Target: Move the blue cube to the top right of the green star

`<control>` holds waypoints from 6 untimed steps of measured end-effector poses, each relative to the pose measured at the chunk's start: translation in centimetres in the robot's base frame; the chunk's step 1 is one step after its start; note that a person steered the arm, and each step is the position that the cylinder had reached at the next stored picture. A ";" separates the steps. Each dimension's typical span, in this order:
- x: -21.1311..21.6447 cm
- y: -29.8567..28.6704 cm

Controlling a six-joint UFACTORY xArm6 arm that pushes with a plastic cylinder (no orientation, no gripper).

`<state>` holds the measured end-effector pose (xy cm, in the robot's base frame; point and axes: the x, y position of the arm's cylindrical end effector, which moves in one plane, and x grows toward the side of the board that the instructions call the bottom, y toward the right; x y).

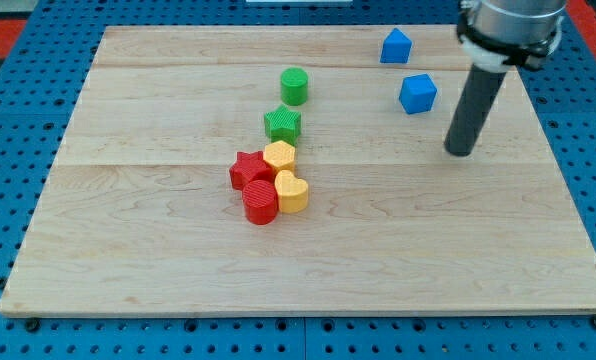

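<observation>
The blue cube sits on the wooden board at the view's upper right. The green star lies left of it, near the board's middle. My tip rests on the board to the lower right of the blue cube, a short gap away, not touching it. The rod rises from the tip toward the view's top right corner.
A second blue block with a pointed top lies above the cube. A green cylinder is above the star. Below the star cluster a yellow hexagon, red star, red cylinder and yellow heart.
</observation>
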<state>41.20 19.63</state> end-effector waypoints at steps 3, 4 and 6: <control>-8.5 -9.4; -10.5 -10.5; -10.4 -19.3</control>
